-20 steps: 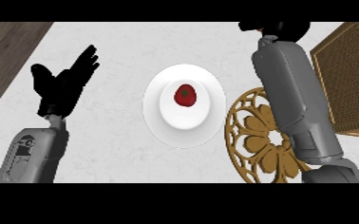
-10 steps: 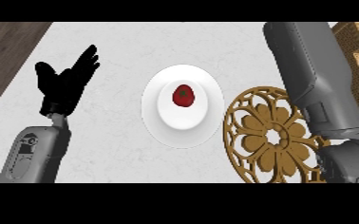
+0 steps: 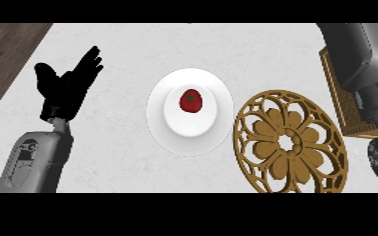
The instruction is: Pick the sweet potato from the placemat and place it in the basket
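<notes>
The left hand (image 3: 68, 86) rests at the left, fingers straight and spread; the right forearm (image 3: 356, 60) is cut off at the right edge, its hand hidden; a red item (image 3: 191, 100) lies on a white plate (image 3: 171, 130); no sweet potato shows.

- Table (image 3: 133, 165): pale, marble-like stone, smooth and matt.
- Plate (image 3: 166, 125): glossy white ceramic.
- Round openwork placemat (image 3: 289, 142): golden, wood-toned.
- Left hand (image 3: 68, 87): matt black.
- Basket (image 3: 341, 87): woven wicker.

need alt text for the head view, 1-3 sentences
A small red round food item sits in a white round plate at the centre of a pale marbled counter. A gold openwork round placemat lies to its right. The open black left robot hand rests at the left; a grey forearm enters top right.
</notes>
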